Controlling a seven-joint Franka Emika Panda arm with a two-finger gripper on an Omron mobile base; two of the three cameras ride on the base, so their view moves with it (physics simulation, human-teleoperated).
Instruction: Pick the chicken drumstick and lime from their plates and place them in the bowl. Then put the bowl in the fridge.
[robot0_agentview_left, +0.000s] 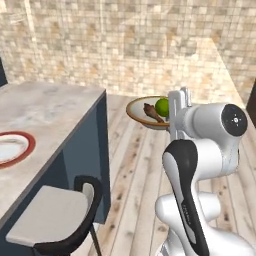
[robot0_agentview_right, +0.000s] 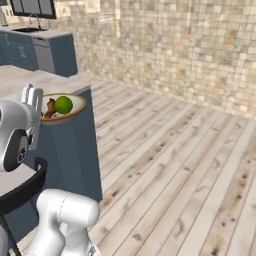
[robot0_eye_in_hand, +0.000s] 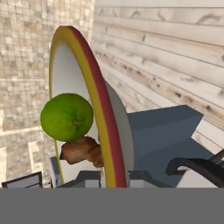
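One bowl (robot0_agentview_left: 137, 111), lime (robot0_agentview_left: 161, 106), drumstick (robot0_agentview_left: 151, 112), plate (robot0_agentview_left: 19, 147)

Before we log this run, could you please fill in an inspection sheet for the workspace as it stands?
Surface: grey marbled counter on a dark blue base.
Job's things: shallow tan bowl held up in the air, carrying the green lime and the brown chicken drumstick; one red-rimmed white plate on the counter.
Clutter: black stool with a pale seat beside the counter.
Grippers: gripper shut on the bowl's rim.
Cables: nothing seen.
Surroundings: beige tiled wall, pale wood plank floor, blue cabinets.
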